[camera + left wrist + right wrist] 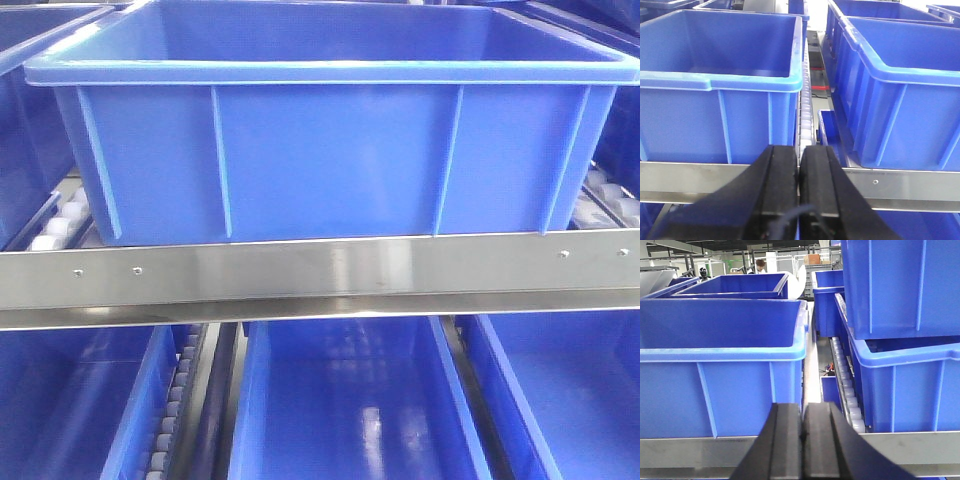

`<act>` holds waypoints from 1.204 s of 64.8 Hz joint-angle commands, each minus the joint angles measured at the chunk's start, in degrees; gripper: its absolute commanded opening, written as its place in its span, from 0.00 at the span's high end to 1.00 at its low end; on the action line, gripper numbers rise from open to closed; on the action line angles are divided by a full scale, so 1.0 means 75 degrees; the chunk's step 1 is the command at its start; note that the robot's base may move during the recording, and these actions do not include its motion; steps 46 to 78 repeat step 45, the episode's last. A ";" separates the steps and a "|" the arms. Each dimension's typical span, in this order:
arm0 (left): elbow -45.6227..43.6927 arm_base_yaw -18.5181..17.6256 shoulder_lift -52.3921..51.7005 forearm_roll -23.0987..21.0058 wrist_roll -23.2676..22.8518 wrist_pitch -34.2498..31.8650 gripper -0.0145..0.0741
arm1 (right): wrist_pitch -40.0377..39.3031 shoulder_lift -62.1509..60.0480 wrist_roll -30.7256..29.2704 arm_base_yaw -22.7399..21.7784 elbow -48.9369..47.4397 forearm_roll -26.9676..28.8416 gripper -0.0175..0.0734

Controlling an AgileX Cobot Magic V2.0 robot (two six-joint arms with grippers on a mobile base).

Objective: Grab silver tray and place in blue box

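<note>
The silver tray is out of view in all three views. A large blue box [330, 150] stands on the rack shelf straight ahead in the front view; its inside is partly visible from this angle. My left gripper [799, 150] is shut with nothing between its black fingers, pointing at the gap between two blue boxes, one to the left [715, 85] and one to the right [900, 90]. My right gripper [803, 407] is also shut and holds nothing, facing a blue box [720, 340] on its left.
A steel shelf rail [320, 275] runs across in front of the boxes, with white rollers [805, 100] between the lanes. More blue boxes [350, 400] sit on the lower level. Stacked blue boxes [900, 340] stand at the right.
</note>
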 commanded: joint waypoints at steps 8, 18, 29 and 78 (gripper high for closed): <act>0.0144 0.0016 -0.0126 -0.0045 -0.0082 -0.0660 0.84 | -0.0663 -0.0154 -0.0095 -0.0038 -0.0137 0.0018 0.75; 0.0144 0.0016 -0.0126 -0.0045 -0.0082 -0.0660 0.84 | -0.0663 -0.0154 -0.0095 -0.0038 -0.0137 0.0018 0.75; 0.0144 0.0016 -0.0126 -0.0045 -0.0082 -0.0660 0.84 | -0.0663 -0.0154 -0.0095 -0.0038 -0.0137 0.0018 0.75; 0.0144 0.0016 -0.0126 -0.0045 -0.0082 -0.0660 0.84 | -0.0663 -0.0154 -0.0095 -0.0038 -0.0137 0.0018 0.75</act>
